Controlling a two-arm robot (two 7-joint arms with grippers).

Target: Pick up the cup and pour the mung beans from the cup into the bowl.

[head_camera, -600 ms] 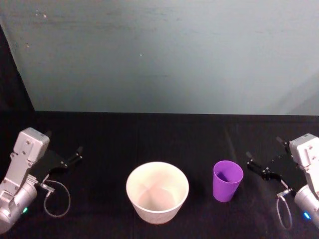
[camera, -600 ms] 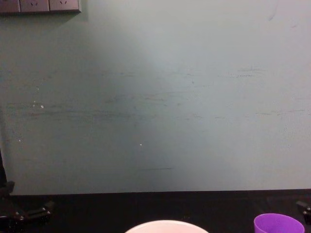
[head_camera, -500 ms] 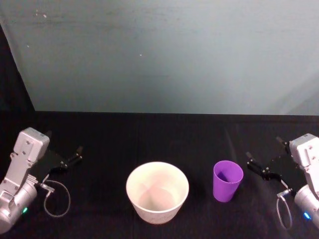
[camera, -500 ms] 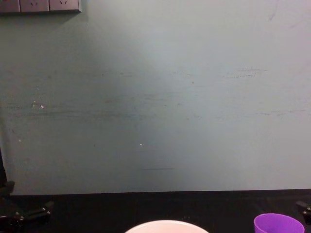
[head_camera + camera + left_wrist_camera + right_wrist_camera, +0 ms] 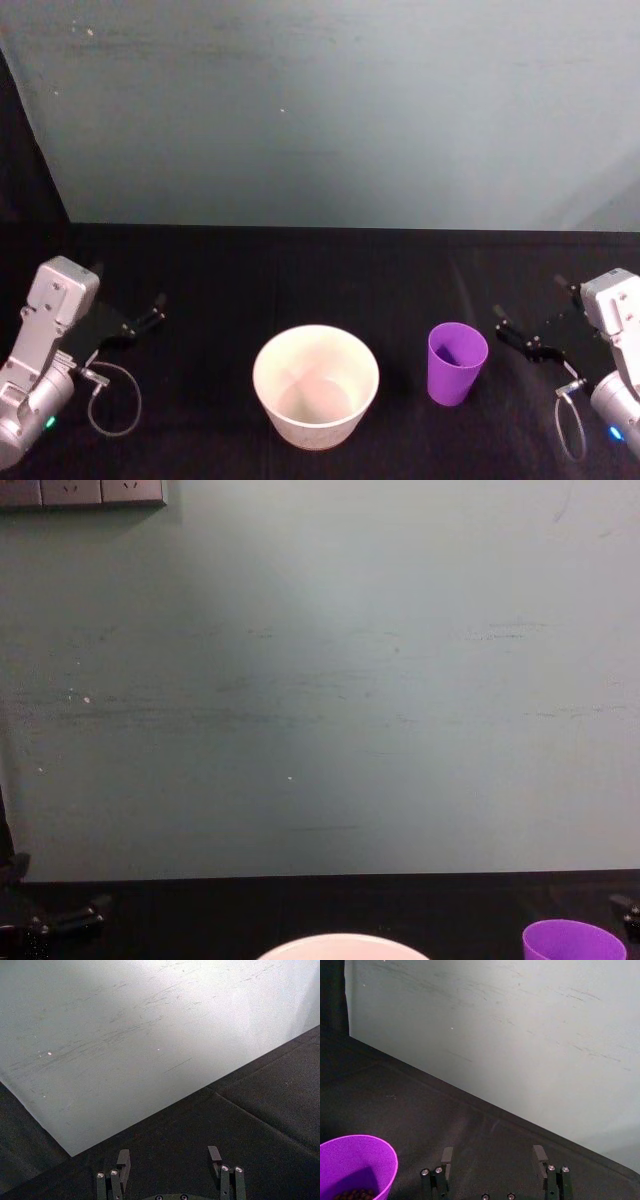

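Observation:
The purple cup (image 5: pixel 457 362) stands upright on the black table, right of the bowl (image 5: pixel 316 385). The bowl is wide, white and bare inside. My right gripper (image 5: pixel 528 298) hovers open just right of the cup, apart from it. In the right wrist view the cup (image 5: pixel 355 1165) holds dark mung beans (image 5: pixel 354 1194) at its bottom, off to the side of the open right gripper (image 5: pixel 493 1155). My left gripper (image 5: pixel 128 288) rests open at the table's left, far from the bowl, and the left wrist view shows the left gripper (image 5: pixel 169 1157) holding nothing. The chest view catches the cup's rim (image 5: pixel 573 942) and the bowl's rim (image 5: pixel 340 945).
A pale grey-green wall (image 5: pixel 330 110) rises behind the table's far edge. Black cloth (image 5: pixel 330 270) covers the table between and behind the bowl and cup. Grey cables loop by each wrist (image 5: pixel 112 400).

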